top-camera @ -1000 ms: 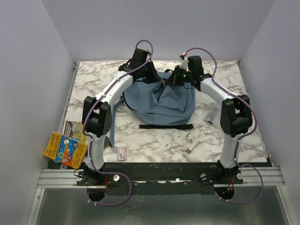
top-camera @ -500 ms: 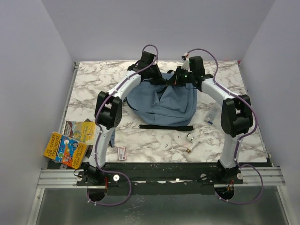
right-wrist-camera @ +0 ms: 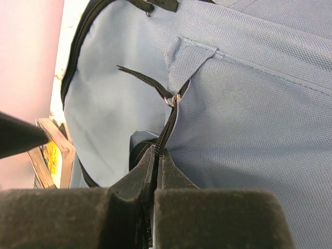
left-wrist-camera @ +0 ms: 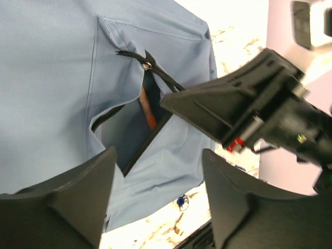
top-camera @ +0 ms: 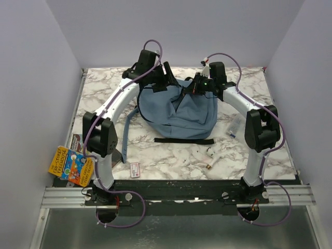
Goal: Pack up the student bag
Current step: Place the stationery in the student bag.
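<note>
**Operator:** Where is the student bag on my bench?

**Spotter:** It lies flat at the far middle of your marble bench, between your two arms. Its slit opening is at the far end, where both of your tools meet. A loose black strap lies on the bench just beside the bag's near edge.

**Operator:** What is my right tool doing?

**Spotter:** It is pinched closed on the bag's zipper edge. In your right wrist view the zipper tape runs straight down between the pressed-together pads. The metal zipper pull sits a little beyond the tips, with its black cord trailing off to the left.

**Operator:** And my left tool?

**Spotter:** It hangs over the bag with its fingers spread wide and nothing between them. Through that gap you look down at the slit, which is dark inside. A thin strip of orange shows at one edge, and I cannot tell what it is. Your right tool's black tip reaches in from the right and meets the slit's edge.

**Operator:** What else is on the bench?

**Spotter:** There are bright books at the near left corner, sticking out past the edge. A small card lies near the front. A few small white pieces lie in front of the strap. A clear item sits to the right of the bag, too small for you to name.
</note>
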You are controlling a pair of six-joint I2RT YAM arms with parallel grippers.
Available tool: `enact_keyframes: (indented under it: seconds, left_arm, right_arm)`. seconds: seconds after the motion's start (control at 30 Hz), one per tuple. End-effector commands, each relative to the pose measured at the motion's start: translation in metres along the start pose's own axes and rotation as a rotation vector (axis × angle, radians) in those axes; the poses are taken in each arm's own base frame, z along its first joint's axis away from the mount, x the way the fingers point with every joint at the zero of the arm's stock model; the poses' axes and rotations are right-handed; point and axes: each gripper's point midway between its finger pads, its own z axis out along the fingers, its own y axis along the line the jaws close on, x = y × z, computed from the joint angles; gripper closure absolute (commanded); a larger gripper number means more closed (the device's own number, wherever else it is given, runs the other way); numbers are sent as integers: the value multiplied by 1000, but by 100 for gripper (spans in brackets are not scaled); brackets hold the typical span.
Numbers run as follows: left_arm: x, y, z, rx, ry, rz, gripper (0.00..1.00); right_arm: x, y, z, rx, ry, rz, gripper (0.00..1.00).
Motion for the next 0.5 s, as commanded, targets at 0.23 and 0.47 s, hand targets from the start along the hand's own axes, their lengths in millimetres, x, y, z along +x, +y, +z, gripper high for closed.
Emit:
enact_keyframes:
  seconds: [0.23,0.47]
  left_arm:
    - [69,53,-120,-85,-34,82,14]
    - [167,130,-153,-242,21,-21,12]
  right_arm:
    - [-17,23,-12,-60,-54,-69,99]
    - [-16,22,-9,-63,-45,-65,99]
